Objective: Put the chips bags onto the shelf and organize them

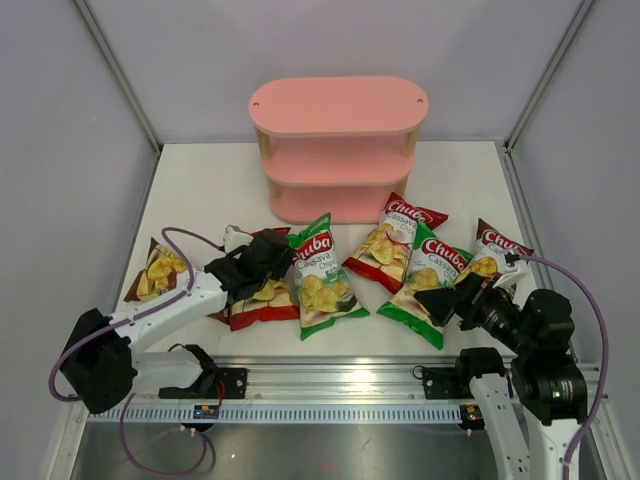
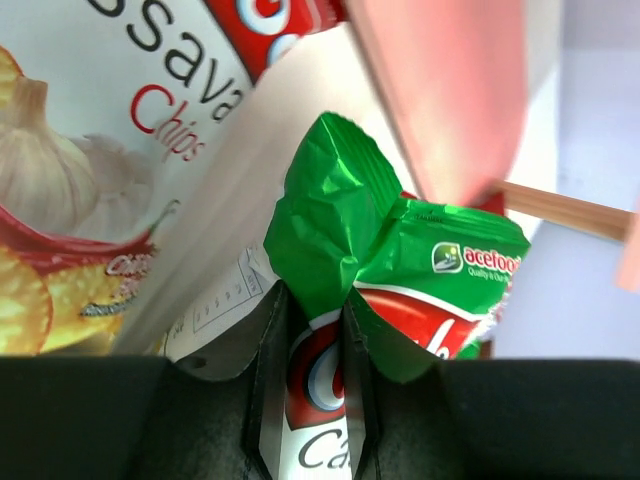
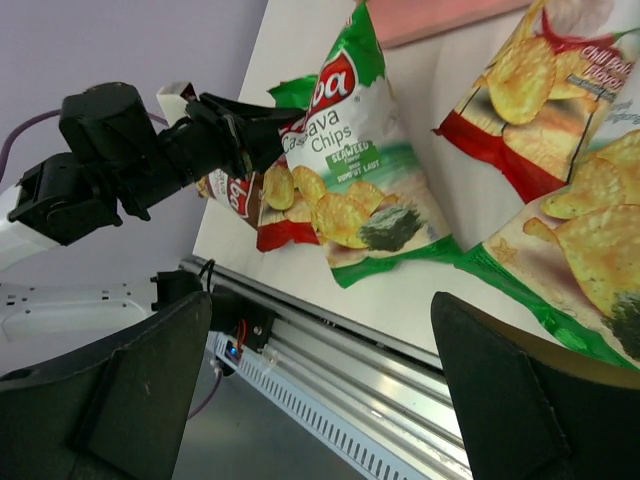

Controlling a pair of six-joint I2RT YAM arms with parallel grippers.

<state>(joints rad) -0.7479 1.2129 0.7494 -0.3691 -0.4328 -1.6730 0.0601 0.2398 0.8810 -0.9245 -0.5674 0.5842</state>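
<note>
Tabletop (image 1: 200,190): green bag (image 2: 330,210) inside left pincer (image 2: 312,312)

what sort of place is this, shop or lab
Probably a robot lab cell, not a shop: a white table boxed in by plain walls, robot arms bolted to a metal rail, and chips bags staged before a small pink shelf.

Looks like a robotics lab test cell rather than a home or a shop. Boxed in by plain pale lilac panels (image 1: 60,150) set in slim aluminium posts (image 1: 117,70), with a white surface (image 1: 200,190) inside. Fitted along the near edge with a slotted aluminium rail (image 1: 340,375) carrying a left arm (image 1: 165,310) and a right arm (image 1: 545,385), both trailing purple cables (image 1: 590,300). Staged as a retail mock-up, with a small pink shelf (image 1: 338,150) at the back and matching branded chips bags (image 1: 322,280) strewn before it
</note>
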